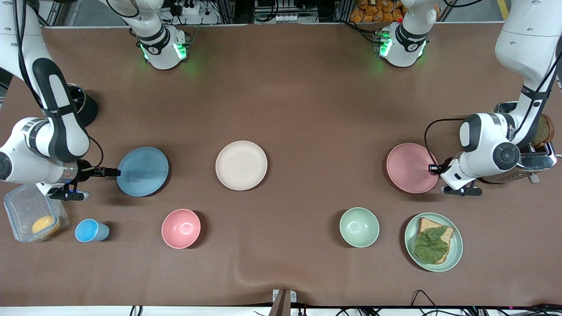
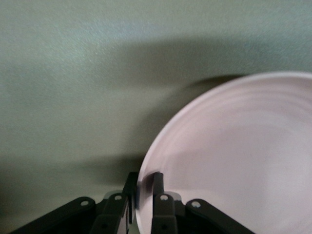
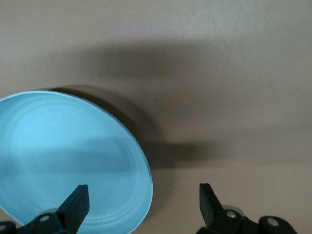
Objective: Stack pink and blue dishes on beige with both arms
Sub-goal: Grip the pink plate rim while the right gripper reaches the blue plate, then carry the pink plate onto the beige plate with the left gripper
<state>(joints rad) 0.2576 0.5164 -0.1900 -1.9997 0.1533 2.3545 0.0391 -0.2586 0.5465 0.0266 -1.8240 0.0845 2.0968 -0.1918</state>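
Observation:
The beige plate (image 1: pixel 241 165) lies in the middle of the table. The blue plate (image 1: pixel 142 171) lies beside it toward the right arm's end. My right gripper (image 1: pixel 113 172) is at that plate's outer rim and stands open. In the right wrist view the blue plate's (image 3: pixel 63 156) edge reaches between the spread fingers of the right gripper (image 3: pixel 142 202). The pink plate (image 1: pixel 410 167) lies toward the left arm's end. My left gripper (image 1: pixel 434 168) is at its outer rim. In the left wrist view the left gripper (image 2: pixel 144 189) is closing on the rim of the pink plate (image 2: pixel 234 151).
Nearer the front camera stand a blue cup (image 1: pixel 90 231), a pink bowl (image 1: pixel 181 228), a green bowl (image 1: pixel 359 227) and a green plate (image 1: pixel 457 245) with bread and lettuce. A clear plastic box (image 1: pixel 22 210) sits by the right arm. A toaster (image 1: pixel 538 160) sits by the left arm.

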